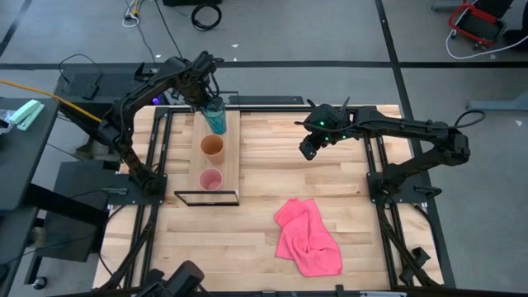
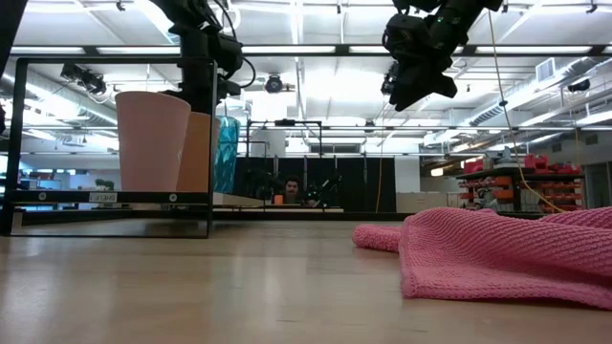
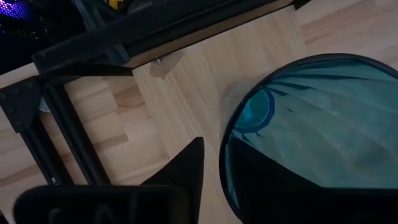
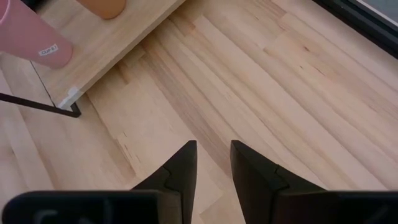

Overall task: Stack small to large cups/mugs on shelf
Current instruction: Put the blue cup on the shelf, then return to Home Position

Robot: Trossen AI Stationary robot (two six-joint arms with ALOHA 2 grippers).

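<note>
Shelf sits on the table, toward its left side, a light plank in a thin black frame running front to back. Three cups stand upright on it in a row: pink cup at the near end, orange cup in the middle, teal tumbler at the far end. Each is just beside the next, with a small gap visible between pink and orange from above; in the low view they overlap, pink in front, so contact there cannot be told. None is nested in another. Left gripper is over the shelf's far end, at the tumbler's rim. The left wrist view looks down into the tumbler, with one dark finger outside the wall beside the rim; the other finger is inside the wall, but whether this claw is grasping the tumbler or released cannot be told. Right gripper hangs in the air to the right of the shelf, well apart from it and level with the orange cup. Its fingers are nearly together with a narrow slit between, holding nothing, above bare table. Its wrist view catches the pink cup and the shelf's near corner. Pink cloth lies crumpled on the table, near the front, right of the shelf and well apart from it.
</note>
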